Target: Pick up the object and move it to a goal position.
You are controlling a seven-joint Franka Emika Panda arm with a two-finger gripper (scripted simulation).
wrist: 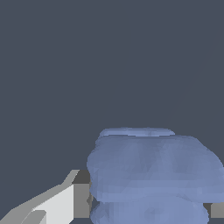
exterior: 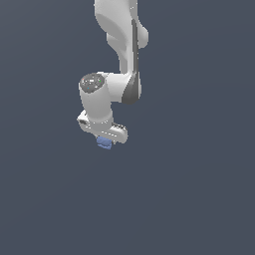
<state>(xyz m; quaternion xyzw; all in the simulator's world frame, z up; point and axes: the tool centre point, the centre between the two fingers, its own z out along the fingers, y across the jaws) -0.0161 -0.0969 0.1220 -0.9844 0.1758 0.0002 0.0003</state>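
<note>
**Periwinkle block held in the jaws**

Filling the lower part of the wrist view, the lumpy periwinkle-blue block (wrist: pixel 151 175) is seen pressed between the jaws, a grey fingertip (wrist: pixel 81 200) touching one side. In the exterior view the block (exterior: pixel 104 143) is gripped under the white Panda arm's (exterior: pixel 119 55) gripper (exterior: pixel 105 141), against a plain dark grey backdrop.

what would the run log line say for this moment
phase: carry | claw: shut on blue block | block: between fingers | goal: not visible
</note>
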